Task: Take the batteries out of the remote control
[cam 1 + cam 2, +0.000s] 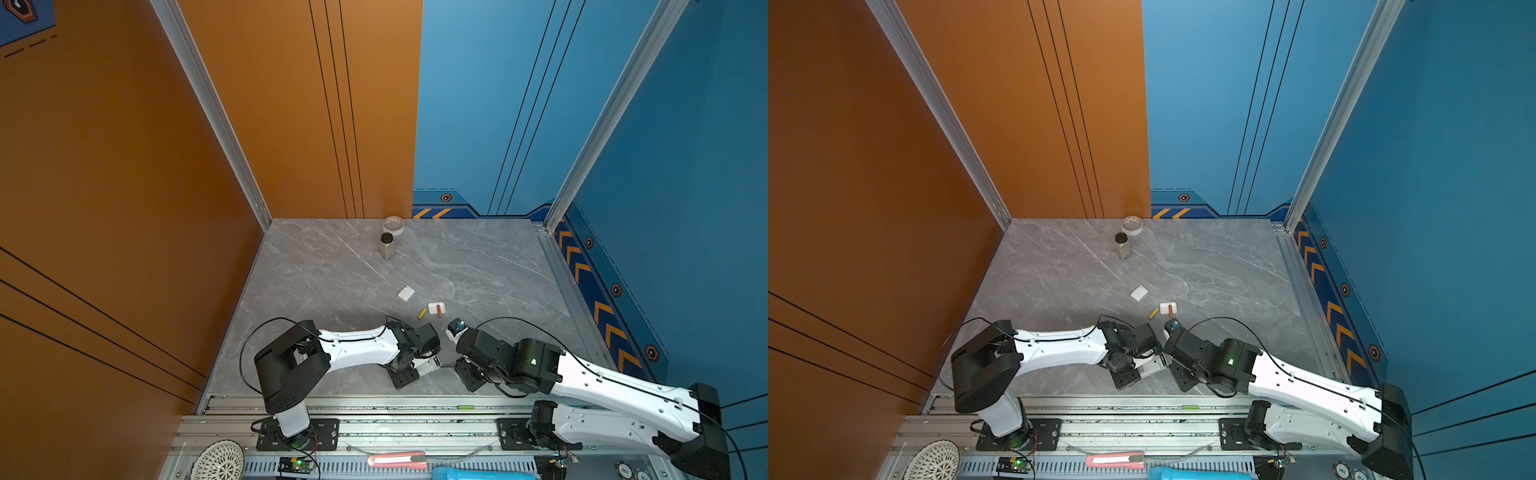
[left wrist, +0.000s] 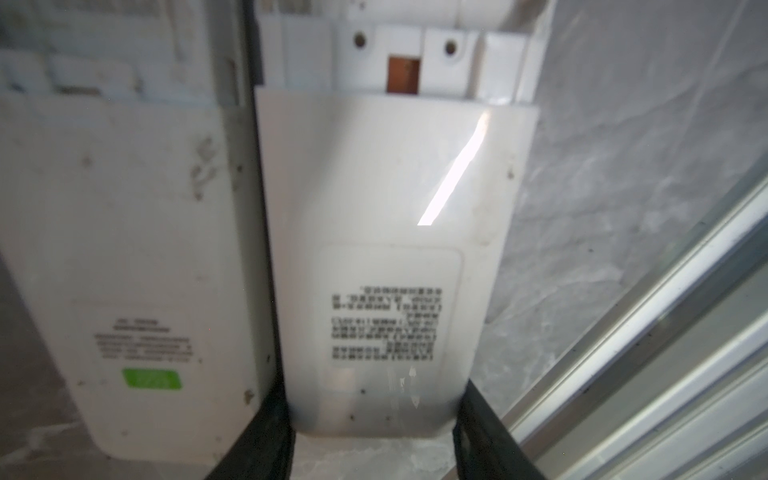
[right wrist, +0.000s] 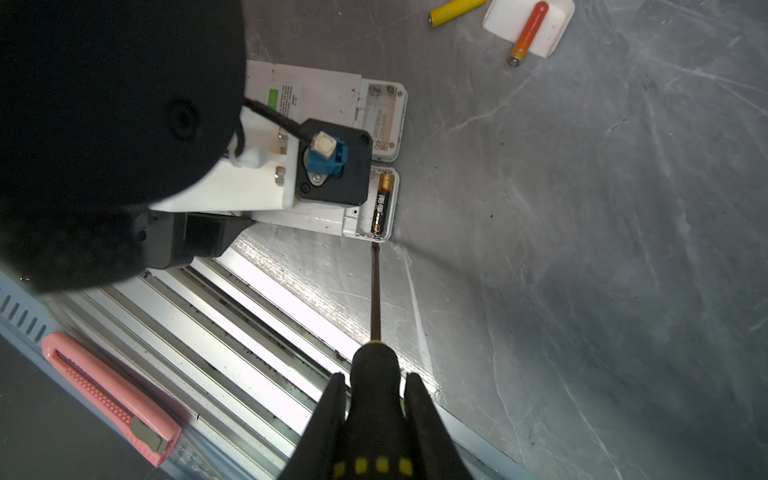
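Observation:
Two white remotes lie side by side near the table's front edge. My left gripper [image 2: 374, 419] is shut on the remote control [image 2: 374, 187], a finger on each long side. Its open bay holds a black battery [image 3: 382, 207]. The other remote [image 3: 324, 95], with a green sticker, shows an empty bay. My right gripper [image 3: 376, 380] is shut on a black-and-yellow screwdriver [image 3: 376, 291], whose tip touches the end wall of the bay by the black battery. A yellow battery [image 1: 422, 313] lies on the table. An orange-red battery [image 1: 439, 310] rests on a white cover [image 1: 434, 306].
A second white cover [image 1: 406, 293] lies farther back. A small bottle [image 1: 387, 246] and a tape roll [image 1: 393, 225] stand near the back wall. The metal rail [image 1: 374, 405] runs along the front edge, with a pink box cutter [image 1: 397, 460] beyond it.

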### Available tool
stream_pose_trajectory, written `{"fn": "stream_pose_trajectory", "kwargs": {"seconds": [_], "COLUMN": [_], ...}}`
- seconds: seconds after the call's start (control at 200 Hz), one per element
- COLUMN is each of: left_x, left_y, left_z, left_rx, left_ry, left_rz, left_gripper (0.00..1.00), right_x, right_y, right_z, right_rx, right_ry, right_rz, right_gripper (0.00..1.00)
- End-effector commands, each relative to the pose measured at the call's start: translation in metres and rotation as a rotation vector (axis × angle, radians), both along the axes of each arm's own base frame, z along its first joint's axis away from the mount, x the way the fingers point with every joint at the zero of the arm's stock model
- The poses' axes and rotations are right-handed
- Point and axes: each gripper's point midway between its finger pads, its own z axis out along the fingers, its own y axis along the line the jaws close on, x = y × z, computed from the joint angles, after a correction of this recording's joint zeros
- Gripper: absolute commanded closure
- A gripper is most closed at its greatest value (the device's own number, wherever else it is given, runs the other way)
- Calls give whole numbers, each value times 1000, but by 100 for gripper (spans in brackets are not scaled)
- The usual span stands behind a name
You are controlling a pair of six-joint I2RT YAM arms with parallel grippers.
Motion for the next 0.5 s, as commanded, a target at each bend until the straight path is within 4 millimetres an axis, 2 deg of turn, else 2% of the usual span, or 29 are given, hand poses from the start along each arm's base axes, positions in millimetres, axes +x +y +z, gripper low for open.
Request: {"fn": "stream_pose_trajectory", "kwargs": {"seconds": [0.0, 0.496], "left_x": [-6, -7], "left_y": [14, 12], "left_z": [-13, -14], "left_rx": [68, 66], "left_ry": [42, 47], "left_rz": [-12, -18], "left_gripper": [98, 98], "right_x": [2, 8], "right_y": [-5, 7], "right_z": [-2, -1], "right_rx": [-27, 1], "right_ry": [-9, -12], "right_rz": [4, 7], "right_gripper": [100, 100]}}
